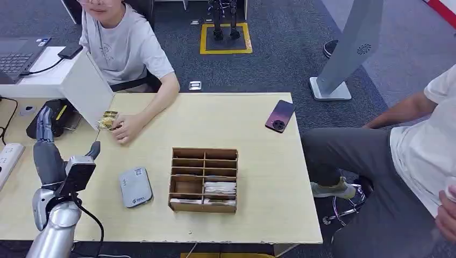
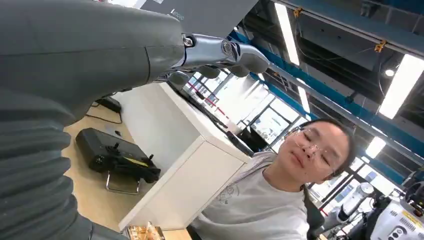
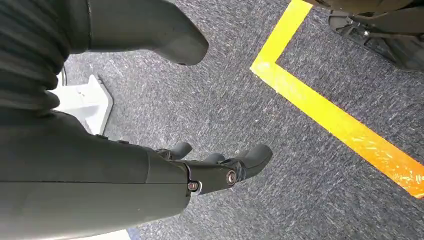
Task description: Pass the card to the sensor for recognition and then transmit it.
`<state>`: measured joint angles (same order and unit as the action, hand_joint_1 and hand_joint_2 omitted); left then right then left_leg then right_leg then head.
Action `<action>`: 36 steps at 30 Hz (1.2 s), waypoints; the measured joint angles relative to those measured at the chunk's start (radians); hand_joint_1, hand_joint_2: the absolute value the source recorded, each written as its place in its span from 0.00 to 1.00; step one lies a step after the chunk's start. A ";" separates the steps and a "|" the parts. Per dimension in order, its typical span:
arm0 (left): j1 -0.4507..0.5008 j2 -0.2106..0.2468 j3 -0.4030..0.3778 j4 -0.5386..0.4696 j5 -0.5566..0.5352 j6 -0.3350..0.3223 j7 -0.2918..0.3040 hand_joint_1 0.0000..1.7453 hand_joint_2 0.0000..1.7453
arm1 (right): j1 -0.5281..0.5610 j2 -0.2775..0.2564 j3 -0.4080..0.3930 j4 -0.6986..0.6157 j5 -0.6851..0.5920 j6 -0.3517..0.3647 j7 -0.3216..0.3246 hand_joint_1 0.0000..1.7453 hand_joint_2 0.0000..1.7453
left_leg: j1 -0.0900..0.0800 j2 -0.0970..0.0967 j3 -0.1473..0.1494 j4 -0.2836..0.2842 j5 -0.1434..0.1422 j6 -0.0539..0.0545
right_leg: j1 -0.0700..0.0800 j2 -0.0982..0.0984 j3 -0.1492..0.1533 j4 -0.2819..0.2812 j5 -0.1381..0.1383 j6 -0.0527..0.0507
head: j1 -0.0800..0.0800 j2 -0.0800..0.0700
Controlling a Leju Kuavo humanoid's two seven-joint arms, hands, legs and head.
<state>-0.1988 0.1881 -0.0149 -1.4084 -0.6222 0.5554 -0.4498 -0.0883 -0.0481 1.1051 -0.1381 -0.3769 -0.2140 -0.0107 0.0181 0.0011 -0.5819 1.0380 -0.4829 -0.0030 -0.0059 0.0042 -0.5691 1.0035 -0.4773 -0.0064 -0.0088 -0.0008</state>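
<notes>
— Head view first: what's along the counter's [image 1: 258,115] left edge?

— The left hand [image 1: 45,124], raised, fingers apart, holding nothing. Just beyond it, near the far left corner, a person's hand [image 1: 126,128] holds the gold card [image 1: 108,120] on the counter.

— And the left wrist view?

— It adds a black device [image 2: 117,157] beside a white box [image 2: 170,150].

— Containers?

— A grey sensor [image 1: 135,186] lies near the front edge; right of it, a wooden organizer [image 1: 204,179] holds white cards in its lower slots. A phone [image 1: 280,115] lies by the far right corner.

— The right hand [image 3: 220,167]?

— The right wrist view shows it over carpet, fingers loosely apart, empty.
</notes>
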 joint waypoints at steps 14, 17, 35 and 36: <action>0.015 0.000 0.000 -0.005 0.041 -0.014 -0.024 0.00 1.00 | 0.000 0.000 0.001 0.000 -0.011 -0.003 -0.003 0.00 1.00 | 0.000 0.000 0.000 0.000 0.000 0.000 | 0.000 0.000 0.000 0.000 0.000 0.000 | 0.000 0.000; 0.037 0.000 0.000 -0.026 0.063 -0.033 -0.052 0.00 1.00 | 0.001 0.000 0.001 0.000 -0.020 -0.003 -0.003 0.00 1.00 | 0.000 0.000 0.000 0.000 0.000 0.000 | 0.000 0.000 0.000 0.000 0.000 0.000 | 0.000 0.000; 0.298 0.004 -0.011 -0.371 0.159 -0.191 -0.196 0.00 1.00 | 0.007 0.000 -0.002 0.000 -0.060 -0.018 -0.021 0.00 1.00 | 0.000 0.000 0.000 0.000 -0.001 0.001 | 0.000 0.000 0.000 0.000 -0.001 0.000 | 0.000 0.000; 0.300 0.004 -0.012 -0.377 0.159 -0.191 -0.196 0.00 1.00 | 0.007 0.000 -0.002 0.000 -0.061 -0.018 -0.021 0.00 1.00 | 0.000 0.000 0.000 0.000 -0.001 0.001 | 0.000 0.000 0.000 0.000 -0.001 0.000 | 0.000 0.000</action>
<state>0.1012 0.1923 -0.0267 -1.7849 -0.4631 0.3647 -0.6458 -0.0813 -0.0481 1.1036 -0.1377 -0.4375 -0.2319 -0.0320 0.0181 0.0013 -0.5818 1.0378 -0.4835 -0.0022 -0.0058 0.0040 -0.5690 1.0035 -0.4780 -0.0061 -0.0088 -0.0008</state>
